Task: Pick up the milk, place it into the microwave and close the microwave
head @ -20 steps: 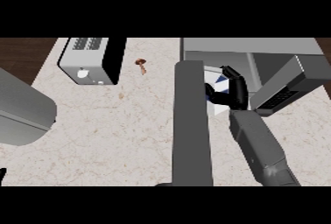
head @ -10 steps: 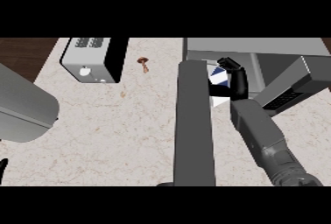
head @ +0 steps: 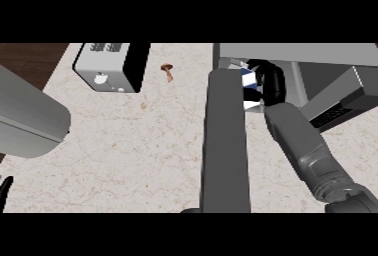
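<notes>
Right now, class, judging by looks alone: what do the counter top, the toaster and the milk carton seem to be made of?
Counter top: pale stone, perhaps marble, going by its faint reddish veining and matt surface.
Toaster: light grey body with a black side, probably metal or plastic; the look leaves it open.
Milk carton: likely printed card, white and blue with folded faces, mostly hidden by the right hand.

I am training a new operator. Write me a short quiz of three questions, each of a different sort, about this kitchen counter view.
1. True or false: the right hand is curled round the milk.
2. Which lies on the counter beside the toaster? A) a small brown mushroom-like thing B) a plate C) a cup
3. Fill in: the milk is at the ____ opening.

Key: 1 true; 2 A; 3 microwave.
</notes>
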`<state>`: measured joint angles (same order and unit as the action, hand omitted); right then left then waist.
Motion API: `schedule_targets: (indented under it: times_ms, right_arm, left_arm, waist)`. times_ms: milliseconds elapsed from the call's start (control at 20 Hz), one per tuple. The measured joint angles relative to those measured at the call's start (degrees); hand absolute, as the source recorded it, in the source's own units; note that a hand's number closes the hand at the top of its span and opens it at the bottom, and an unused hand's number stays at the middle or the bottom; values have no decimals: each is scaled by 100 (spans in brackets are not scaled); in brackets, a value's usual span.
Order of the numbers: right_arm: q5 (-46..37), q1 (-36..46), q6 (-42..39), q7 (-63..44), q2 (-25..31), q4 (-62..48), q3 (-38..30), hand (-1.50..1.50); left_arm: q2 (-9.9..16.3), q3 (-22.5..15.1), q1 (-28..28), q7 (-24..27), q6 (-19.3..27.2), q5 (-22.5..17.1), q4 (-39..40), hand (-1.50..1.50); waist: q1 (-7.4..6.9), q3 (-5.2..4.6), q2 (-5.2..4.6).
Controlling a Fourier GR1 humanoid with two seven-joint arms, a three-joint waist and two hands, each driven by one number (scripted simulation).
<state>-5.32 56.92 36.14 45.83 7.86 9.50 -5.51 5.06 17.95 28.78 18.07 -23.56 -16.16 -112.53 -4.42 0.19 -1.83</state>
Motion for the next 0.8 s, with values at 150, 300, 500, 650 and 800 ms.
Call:
schedule_targets:
  times_ms: [150, 300, 500, 650, 800]
  right_arm:
    - [-42, 135, 374, -147, -21, -125, -34, 150]
    - [-11, 181, 556, -203, 37, -171, -125, 150]
    - [49, 185, 666, -232, 187, -221, -250, 150]
    - [63, 159, 684, -239, 332, -279, -305, 150]
    - [37, 122, 694, -263, 457, -367, -313, 150]
  left_arm:
    - [40, 11, -131, -1, -5, 15, 103, -150]
    - [49, 2, -182, 20, -28, 41, 150, -150]
    - [81, -4, -233, 65, -79, 84, 232, -150]
    - [94, -8, -280, 66, -97, 89, 280, -150]
    - [94, -20, -367, 100, -98, 125, 380, -150]
  waist:
    - [-63, -2, -32]
    - [-93, -2, -46]
    - [-157, 2, -86]
    - [-182, 5, -104]
    - [-210, 6, -129]
